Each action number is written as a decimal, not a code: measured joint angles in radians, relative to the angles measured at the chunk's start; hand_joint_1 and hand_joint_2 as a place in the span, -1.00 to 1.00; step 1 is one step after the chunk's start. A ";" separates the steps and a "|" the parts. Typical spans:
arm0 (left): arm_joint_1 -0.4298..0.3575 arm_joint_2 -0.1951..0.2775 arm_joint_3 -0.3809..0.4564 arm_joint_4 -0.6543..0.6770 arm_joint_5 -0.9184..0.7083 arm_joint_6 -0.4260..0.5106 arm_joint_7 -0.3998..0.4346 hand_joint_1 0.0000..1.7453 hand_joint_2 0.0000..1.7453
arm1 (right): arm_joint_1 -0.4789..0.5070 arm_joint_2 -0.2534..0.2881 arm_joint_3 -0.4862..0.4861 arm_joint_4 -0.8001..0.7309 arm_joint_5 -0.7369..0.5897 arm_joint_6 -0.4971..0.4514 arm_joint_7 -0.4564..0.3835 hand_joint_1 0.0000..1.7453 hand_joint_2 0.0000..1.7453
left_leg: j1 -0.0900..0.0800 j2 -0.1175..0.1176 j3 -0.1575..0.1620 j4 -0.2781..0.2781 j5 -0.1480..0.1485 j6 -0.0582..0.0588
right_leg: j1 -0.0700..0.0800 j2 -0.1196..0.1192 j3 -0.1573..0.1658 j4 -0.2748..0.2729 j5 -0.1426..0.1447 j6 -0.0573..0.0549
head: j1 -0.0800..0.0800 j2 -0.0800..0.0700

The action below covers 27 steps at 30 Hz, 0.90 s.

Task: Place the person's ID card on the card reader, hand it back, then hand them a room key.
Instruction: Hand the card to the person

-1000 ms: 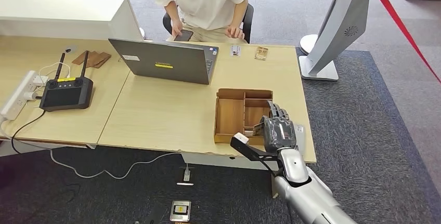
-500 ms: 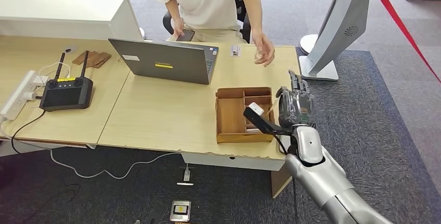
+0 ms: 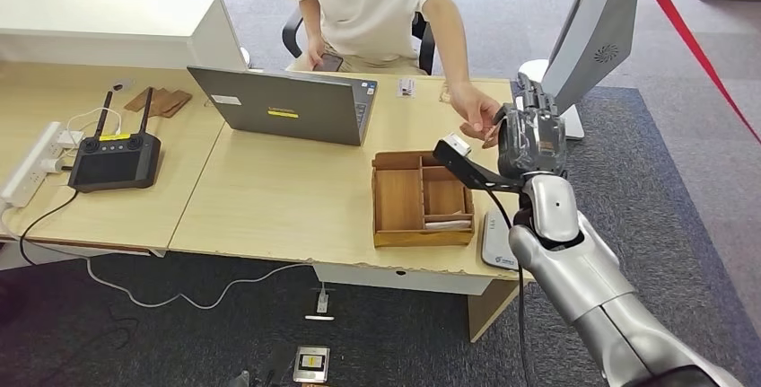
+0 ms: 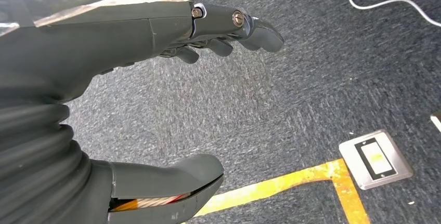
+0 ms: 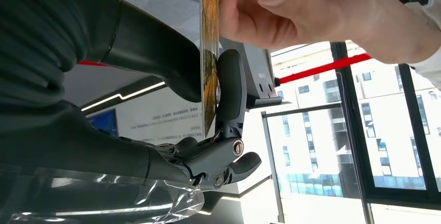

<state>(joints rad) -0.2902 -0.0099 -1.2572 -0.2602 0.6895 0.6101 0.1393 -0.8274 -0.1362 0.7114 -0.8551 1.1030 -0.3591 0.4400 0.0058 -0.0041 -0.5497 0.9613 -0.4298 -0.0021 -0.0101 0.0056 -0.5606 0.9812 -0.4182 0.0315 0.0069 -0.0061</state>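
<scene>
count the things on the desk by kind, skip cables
laptop: 1
remote controller: 1
power strip: 1
wooden divided tray: 1
card reader: 1
dark flat pieces behind the controller: 2, perhaps
small items at the far edge: 2
total: about 9

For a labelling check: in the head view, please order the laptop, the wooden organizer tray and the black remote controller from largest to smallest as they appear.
1. laptop
2. wooden organizer tray
3. black remote controller, clearly smallest, even counting its antennas
</scene>
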 joint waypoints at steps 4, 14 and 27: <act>-0.011 -0.007 -0.006 0.000 -0.016 -0.004 0.004 -1.00 1.00 | -0.076 0.015 0.003 0.036 0.014 0.023 -0.001 1.00 1.00 | 0.000 0.000 0.000 0.000 0.000 0.000 | 0.000 0.000 0.000 0.000 0.000 0.000 | 0.000 0.000; -0.032 -0.021 -0.030 0.000 -0.036 -0.010 0.018 -1.00 1.00 | -0.172 0.060 0.018 0.166 0.018 0.017 -0.008 1.00 1.00 | 0.000 0.000 0.000 0.000 0.000 0.000 | 0.000 0.000 0.000 0.000 0.000 0.000 | 0.000 0.000; -0.036 -0.023 -0.042 0.000 -0.028 -0.015 0.018 -1.00 1.00 | -0.176 0.089 0.033 0.258 0.002 -0.040 -0.016 -1.00 1.00 | 0.000 0.000 0.000 0.000 0.000 0.000 | 0.000 0.000 0.000 0.000 0.000 0.000 | 0.000 0.000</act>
<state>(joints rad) -0.3264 -0.0328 -1.2993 -0.2598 0.6613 0.5952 0.1571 -1.0034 -0.0474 0.7446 -0.5975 1.1052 -0.3994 0.4242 0.0059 -0.0043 -0.5502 0.9613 -0.4297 -0.0021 -0.0100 0.0055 -0.5610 0.9810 -0.4182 0.0315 0.0069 -0.0061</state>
